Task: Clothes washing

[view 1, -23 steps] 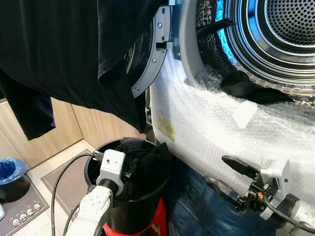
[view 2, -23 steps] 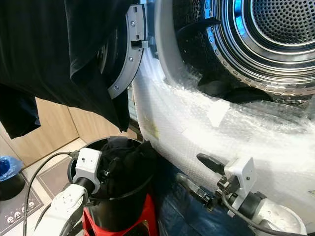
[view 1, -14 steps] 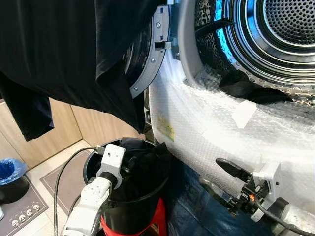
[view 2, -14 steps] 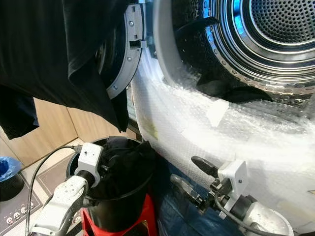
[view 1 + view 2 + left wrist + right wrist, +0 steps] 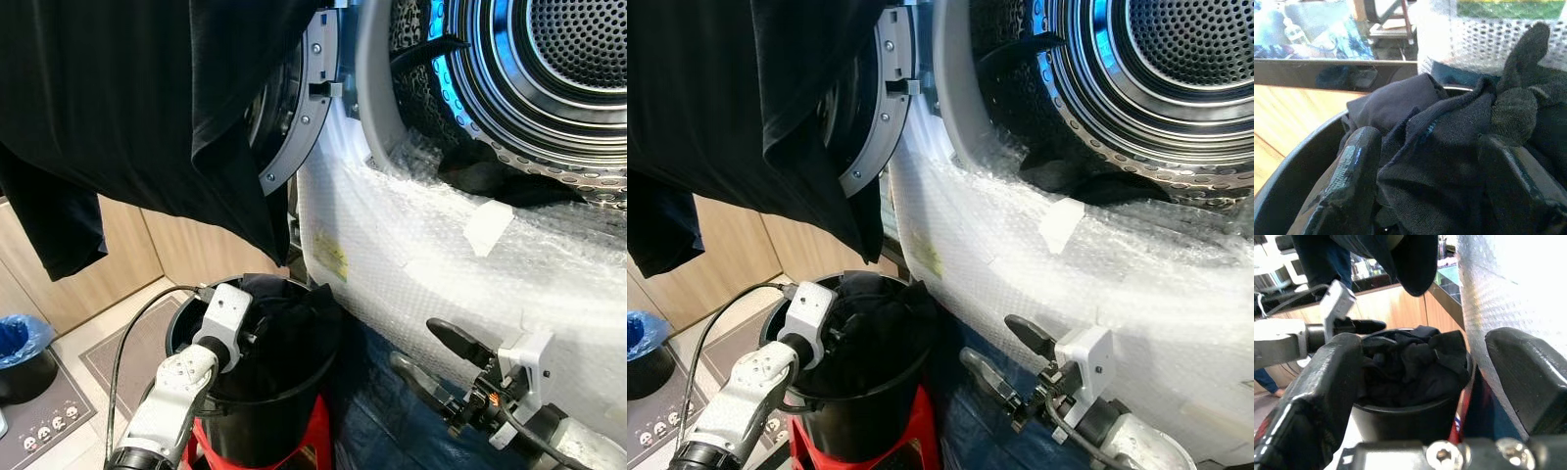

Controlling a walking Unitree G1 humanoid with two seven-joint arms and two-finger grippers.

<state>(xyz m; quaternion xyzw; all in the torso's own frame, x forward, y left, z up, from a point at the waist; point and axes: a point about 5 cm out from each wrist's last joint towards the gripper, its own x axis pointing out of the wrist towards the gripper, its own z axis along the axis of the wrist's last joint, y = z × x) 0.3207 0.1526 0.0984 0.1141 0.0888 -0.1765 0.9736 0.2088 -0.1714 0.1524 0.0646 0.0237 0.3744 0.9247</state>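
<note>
- Left wrist view puts my left gripper [image 5: 1430, 191] right over the round black plastic bucket [image 5: 257, 416], its jaws spread wide on either side of the heap of dark, crumpled clothes [image 5: 1459, 147] and grasping nothing yet.
- From the head camera, the bucket sits on a red stool [image 5: 309, 441] on the floor, just beside the front of the bubble-wrapped washing machine [image 5: 431, 245], and the clothes are piled up to its rim.
- My right gripper [image 5: 431, 357] hangs low in front of the machine, jaws released and empty, pointing across at the bucket.
- The steel drum [image 5: 558, 78] stands open above, a dark garment [image 5: 490, 176] already lying at its lip. The round door [image 5: 299, 108] is swung out, with a large black cloth [image 5: 137, 108] draped over it.
- I judge the clothes soft, light and limp: they will sag, trail and drag neighbours along when lifted, and could snag on the bucket rim.
- The best hold looks like the raised fold at the top of the heap, between the left fingers [image 5: 1349, 176], pinching deep enough to gather several layers so the fabric doesn't slip out.
</note>
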